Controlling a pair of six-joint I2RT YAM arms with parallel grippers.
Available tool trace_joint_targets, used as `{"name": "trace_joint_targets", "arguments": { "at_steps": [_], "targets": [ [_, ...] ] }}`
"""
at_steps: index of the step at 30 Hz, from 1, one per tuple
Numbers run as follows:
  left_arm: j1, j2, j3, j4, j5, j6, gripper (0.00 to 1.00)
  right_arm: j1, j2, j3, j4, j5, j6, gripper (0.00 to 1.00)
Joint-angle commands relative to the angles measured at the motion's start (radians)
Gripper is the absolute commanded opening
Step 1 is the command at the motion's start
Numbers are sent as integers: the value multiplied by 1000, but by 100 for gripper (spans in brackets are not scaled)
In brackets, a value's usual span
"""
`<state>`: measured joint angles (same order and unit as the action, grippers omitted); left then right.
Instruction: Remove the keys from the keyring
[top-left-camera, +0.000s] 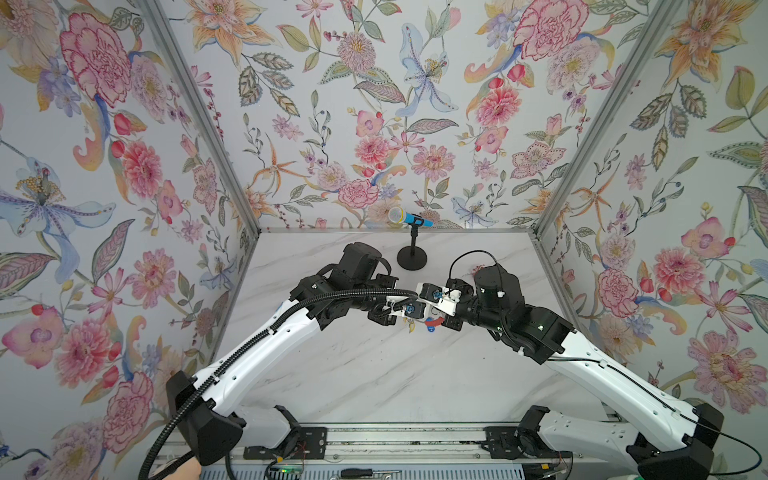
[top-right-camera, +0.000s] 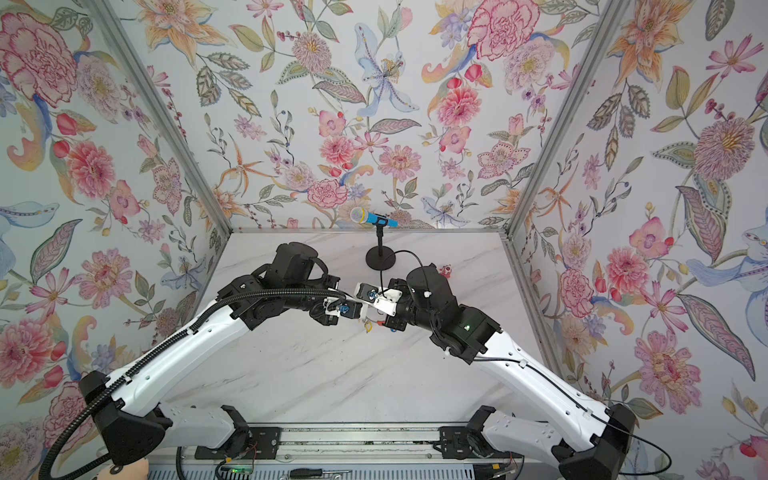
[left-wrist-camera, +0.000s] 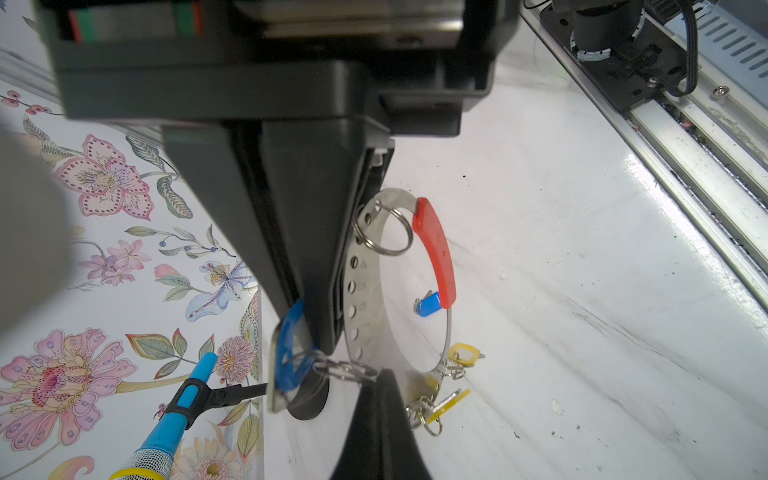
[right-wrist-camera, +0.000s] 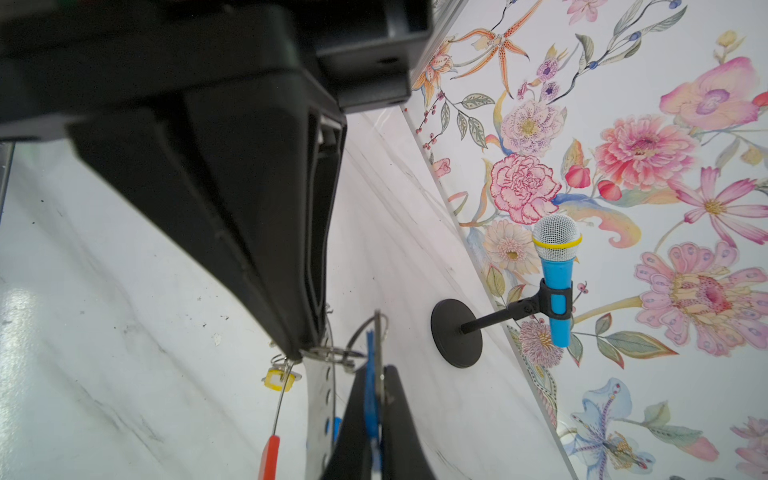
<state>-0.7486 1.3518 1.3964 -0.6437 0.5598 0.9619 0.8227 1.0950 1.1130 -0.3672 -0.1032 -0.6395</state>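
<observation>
The keyring (left-wrist-camera: 368, 291) is a grey hoop with a flat perforated band and a red sleeve (left-wrist-camera: 436, 253), held up over the marble table. In both top views it shows only as red (top-left-camera: 434, 321) under the two wrists. A blue-tagged key (left-wrist-camera: 428, 305) and yellow-tagged keys (left-wrist-camera: 465, 353) hang from it. My left gripper (left-wrist-camera: 353, 363) is shut on the band where small split rings (left-wrist-camera: 345, 369) join. My right gripper (right-wrist-camera: 336, 361) is shut on another blue-tagged key (right-wrist-camera: 371, 395), which those rings carry. The two grippers meet tip to tip (top-left-camera: 417, 309).
A toy microphone (top-left-camera: 409, 218) on a stand with a round black base (top-left-camera: 411, 257) is just behind the grippers. A small red-pink figure (top-right-camera: 446, 271) sits right of it. Flowered walls enclose three sides. A metal rail (top-left-camera: 395, 440) runs along the front.
</observation>
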Motion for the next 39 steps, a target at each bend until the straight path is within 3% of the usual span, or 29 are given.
{"name": "trace_joint_targets", "arguments": {
  "at_steps": [1,10,35,39],
  "targets": [
    [-5,-9,-16,15,-41,-51,0,35,-7,45,33,-14,-28,0],
    [57,-92,-108,183,15,-148,0,55,-35,16,8,43,-19,0],
    [106,-131,-168,272,37,-206,13,67,-25,8,-29,66,-4,0],
    [105,-127,-165,278,89,-240,29,67,-24,11,-29,70,-3,0]
  ]
}}
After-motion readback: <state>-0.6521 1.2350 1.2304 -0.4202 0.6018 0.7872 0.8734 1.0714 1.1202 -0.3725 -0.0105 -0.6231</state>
